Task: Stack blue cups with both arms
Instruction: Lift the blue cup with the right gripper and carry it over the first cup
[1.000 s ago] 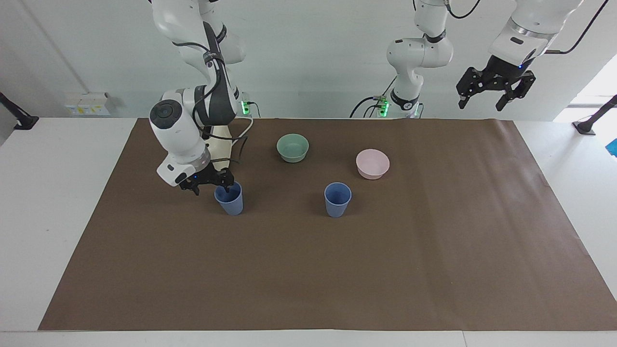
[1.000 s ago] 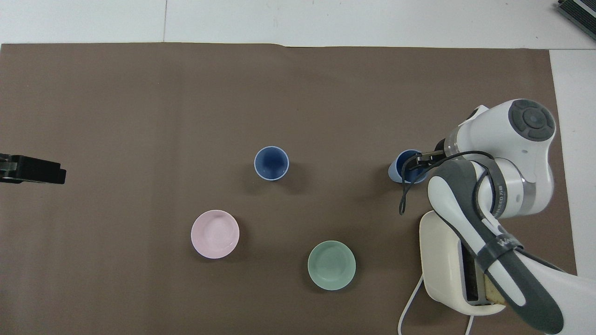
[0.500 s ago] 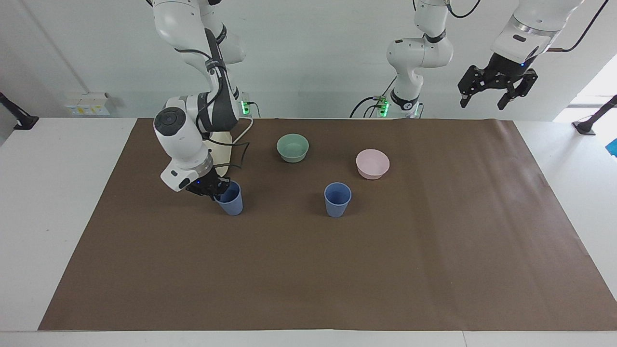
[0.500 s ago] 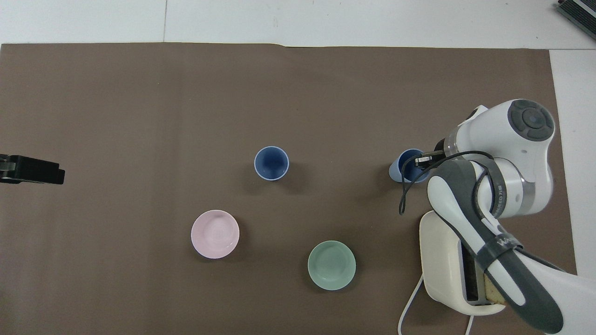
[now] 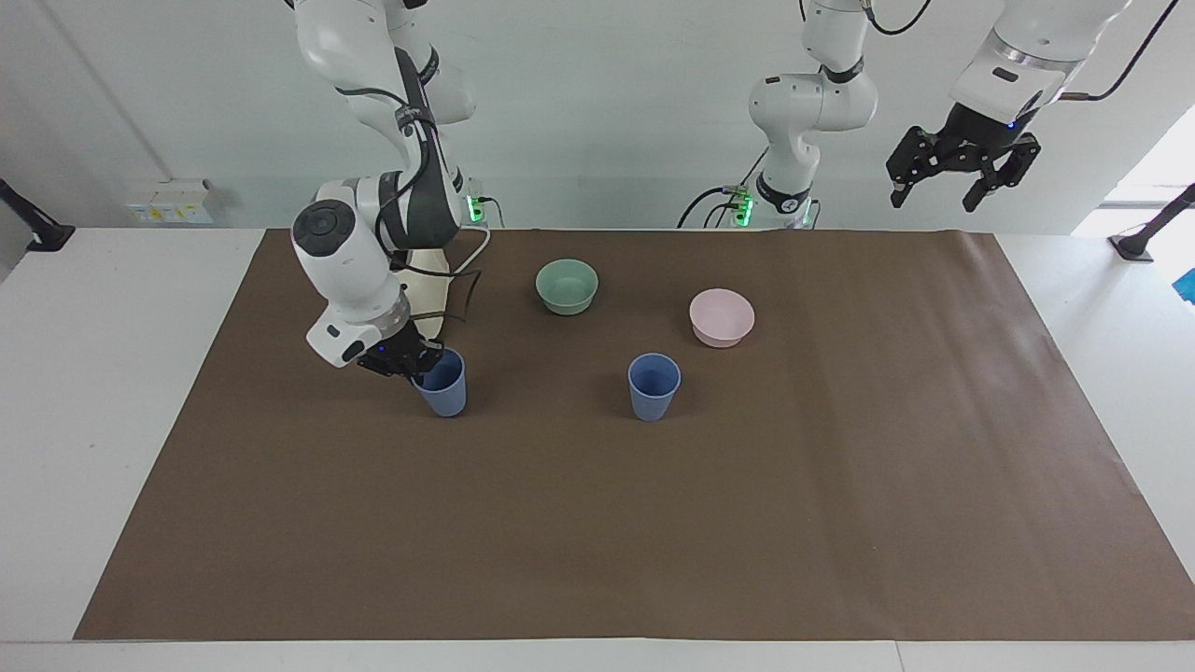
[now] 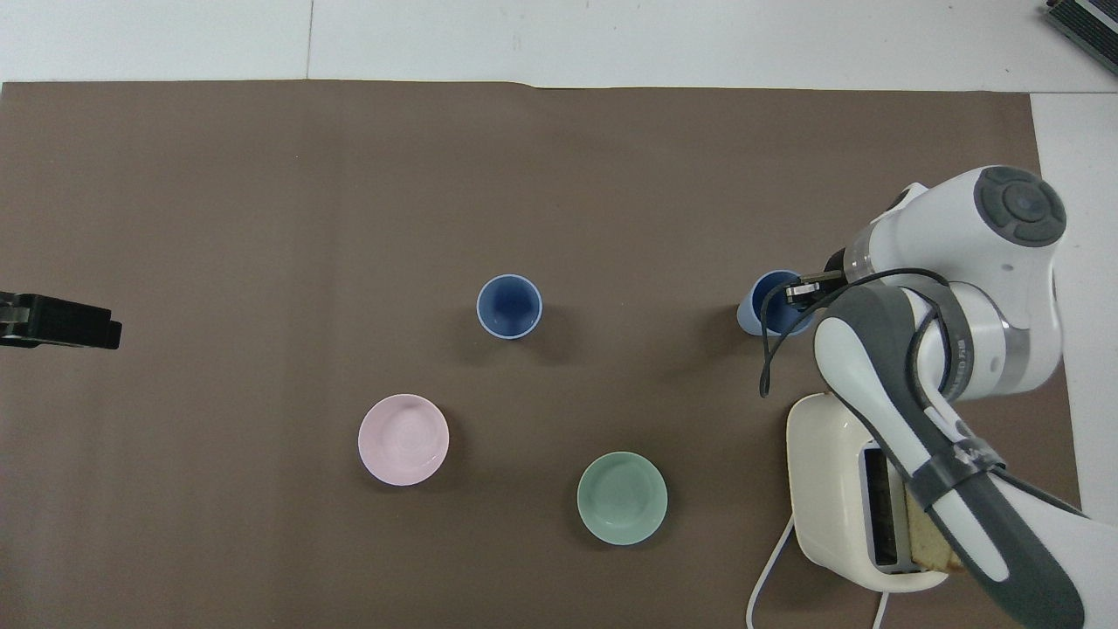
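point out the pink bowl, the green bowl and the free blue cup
pink bowl [image 6: 403, 439], overhead view, inside bottom
green bowl [image 6: 622, 498], overhead view, inside bottom
free blue cup [image 5: 653, 399], facing view, outer wall

White tabletop [image 5: 112, 392] under a brown mat [image 5: 597, 523], with cups, bowls and a toaster on the mat.

One blue cup [image 5: 653, 386] stands upright near the middle of the mat; the second blue cup [image 5: 442, 383], also upright, sits toward the right arm's end. The mint-green bowl [image 5: 567, 286] and pink bowl [image 5: 722, 317] lie nearer the robots' edge. A cream toaster [image 6: 838, 489] holding a slice rests by the mat's corner at the right arm's base.
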Controlling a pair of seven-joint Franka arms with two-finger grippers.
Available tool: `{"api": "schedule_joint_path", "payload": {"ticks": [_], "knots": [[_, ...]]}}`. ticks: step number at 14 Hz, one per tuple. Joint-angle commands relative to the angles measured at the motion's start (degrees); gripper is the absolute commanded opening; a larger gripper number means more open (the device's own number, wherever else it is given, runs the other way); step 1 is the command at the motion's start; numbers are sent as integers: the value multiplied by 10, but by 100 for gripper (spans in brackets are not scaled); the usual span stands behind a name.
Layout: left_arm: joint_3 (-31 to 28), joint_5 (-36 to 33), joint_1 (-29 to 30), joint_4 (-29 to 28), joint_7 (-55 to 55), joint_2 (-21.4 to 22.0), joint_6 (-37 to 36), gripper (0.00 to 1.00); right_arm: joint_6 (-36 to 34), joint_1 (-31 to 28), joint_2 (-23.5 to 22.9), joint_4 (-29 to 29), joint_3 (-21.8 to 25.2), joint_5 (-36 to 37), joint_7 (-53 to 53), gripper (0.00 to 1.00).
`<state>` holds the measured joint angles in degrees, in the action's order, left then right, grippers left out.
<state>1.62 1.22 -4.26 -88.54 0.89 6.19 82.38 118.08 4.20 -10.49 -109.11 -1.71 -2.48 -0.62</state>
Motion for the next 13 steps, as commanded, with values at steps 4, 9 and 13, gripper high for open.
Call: {"api": "schedule_joint_path", "payload": {"ticks": [4,9,13], "knots": [[5,-3,7,5,1,1,-13,100,-55,2,1,98,-4,-63,-53,0],[5,-3,7,5,1,1,-13,100,-59,61,-19,154,-5,-53,-167,0],[5,-3,7,5,1,1,-13,100,-59,125,-24,165,-5,-53,-227,0]]}}
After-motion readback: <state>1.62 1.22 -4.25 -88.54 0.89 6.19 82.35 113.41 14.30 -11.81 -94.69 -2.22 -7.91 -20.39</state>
